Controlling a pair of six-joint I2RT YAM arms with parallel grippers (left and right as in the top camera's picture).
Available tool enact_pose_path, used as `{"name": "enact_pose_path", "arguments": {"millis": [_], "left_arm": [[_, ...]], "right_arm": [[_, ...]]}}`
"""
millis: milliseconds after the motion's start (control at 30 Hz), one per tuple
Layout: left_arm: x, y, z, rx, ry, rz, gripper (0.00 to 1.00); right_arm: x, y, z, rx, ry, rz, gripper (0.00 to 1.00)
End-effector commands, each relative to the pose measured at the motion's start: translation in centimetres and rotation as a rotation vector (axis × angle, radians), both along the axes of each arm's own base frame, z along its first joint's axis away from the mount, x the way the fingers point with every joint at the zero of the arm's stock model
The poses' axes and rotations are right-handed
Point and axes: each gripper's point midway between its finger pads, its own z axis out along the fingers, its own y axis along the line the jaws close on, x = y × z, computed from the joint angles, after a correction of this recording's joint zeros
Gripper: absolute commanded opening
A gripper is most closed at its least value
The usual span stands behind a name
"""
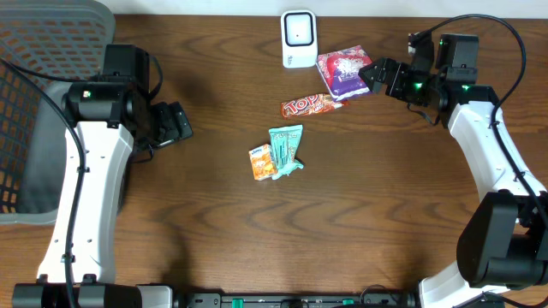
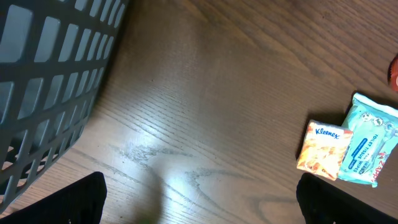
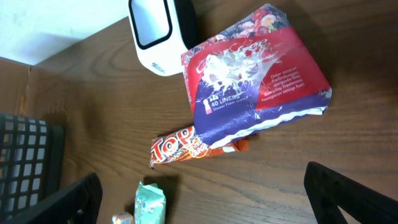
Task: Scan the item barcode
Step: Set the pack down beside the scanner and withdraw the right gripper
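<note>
Liner pack (image 3: 255,68) beside the scanner (image 3: 155,31) lies just ahead of your nearer right hand (image 3: 202,202), open and empty.

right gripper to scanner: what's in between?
The red-and-purple liner pack lies flat on the table between the right gripper and the white scanner. The right wrist view shows it best, and the overhead agrees.

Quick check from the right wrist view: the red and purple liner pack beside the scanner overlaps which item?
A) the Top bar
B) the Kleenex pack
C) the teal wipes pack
A: the liner pack lies over one end of the Top bar, while the Kleenex pack and teal wipes pack sit side by side well apart from it.
</note>
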Motion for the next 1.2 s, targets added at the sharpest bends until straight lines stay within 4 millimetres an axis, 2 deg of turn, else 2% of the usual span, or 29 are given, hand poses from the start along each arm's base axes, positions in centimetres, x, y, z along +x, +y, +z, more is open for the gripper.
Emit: {"name": "enact_pose_path", "arguments": {"millis": [0, 267, 433, 500, 633, 767, 833, 933, 1033, 1167], "left_arm": [[-0.2, 0.4, -0.4, 0.017, 0.018, 0.003, 0.98], [-0.2, 0.4, -0.4, 0.017, 0.018, 0.003, 0.98], [-0.2, 0.4, -0.4, 0.017, 0.018, 0.003, 0.98], [-0.2, 0.4, -0.4, 0.017, 0.018, 0.003, 0.98], [-0.2, 0.4, -0.4, 0.017, 0.018, 0.003, 0.98], [-0.2, 0.4, -0.4, 0.017, 0.018, 0.003, 0.98], [-0.2, 0.4, -0.4, 0.017, 0.018, 0.003, 0.98], [-0.2, 0.4, -0.4, 0.017, 0.018, 0.003, 0.98], [-0.2, 0.4, -0.4, 0.017, 0.018, 0.003, 0.98], [-0.2, 0.4, -0.4, 0.017, 0.018, 0.003, 0.98]], "right_arm": [[0.0, 0.8, 1.6, 0.018, -0.026, 0.012, 0.99], [1.4, 1.7, 3.1, 0.016, -0.116, 0.018, 0.99], [3.4, 2.8, 5.7, 0.021, -0.267, 0.031, 0.99], [4.4, 2.3, 6.5, 0.038, -0.293, -0.041, 0.99], [6.3, -0.5, 6.7, 0.038, -0.278, -0.304, 0.99], [7.8, 0.3, 8.5, -0.004, -0.398, -0.251, 0.99], [8.4, 0.3, 8.5, -0.058, -0.403, -0.225, 0.99], [9.5, -0.9, 6.8, -0.148, -0.342, -0.22, 0.99], [10.6, -1.5, 3.2, -0.148, -0.218, -0.196, 0.99], [11.4, -0.6, -1.5, -0.053, -0.052, -0.098, 0.99]]}}
